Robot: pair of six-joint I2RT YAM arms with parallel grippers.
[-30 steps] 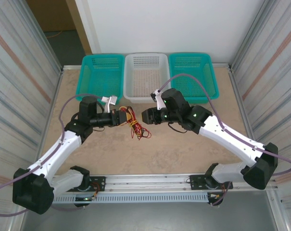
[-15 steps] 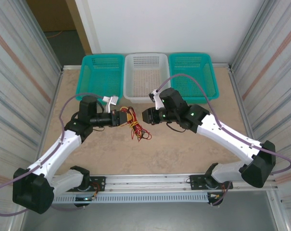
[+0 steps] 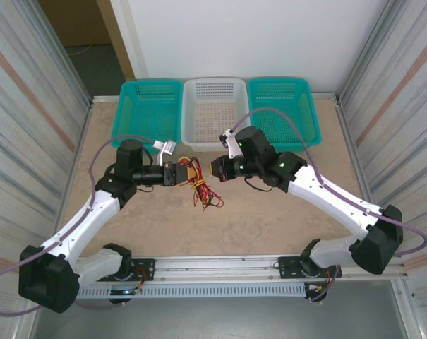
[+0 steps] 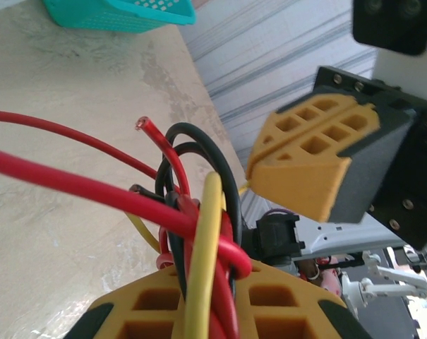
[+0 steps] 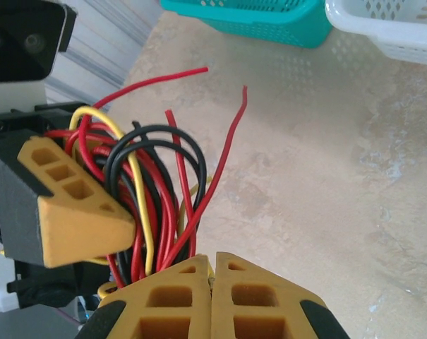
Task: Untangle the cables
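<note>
The cables (image 3: 201, 189) are a tangle of red, black and yellow wires hanging just above the table's middle. My left gripper (image 3: 183, 171) comes in from the left and is shut on the bundle. Red, yellow and black strands (image 4: 213, 233) run between its yellow pads (image 4: 149, 311). My right gripper (image 3: 214, 168) faces it from the right, close against the bundle. Its jaws (image 5: 212, 260) are shut, with the end of a pale yellow cable (image 5: 193, 192) nipped in the seam. The other strands (image 5: 153, 176) loop past to the left of its fingers.
Three baskets stand along the back edge: teal (image 3: 148, 109), white (image 3: 214, 111) and teal (image 3: 282, 109). Corrugated metal walls close in both sides. A rail (image 3: 220, 267) with the arm bases runs along the near edge. Bare beige tabletop (image 3: 255, 219) lies in front of the bundle.
My right gripper has moved a little left up to the bundle and its jaws have closed. The left arm and the bundle it holds have stayed put.
</note>
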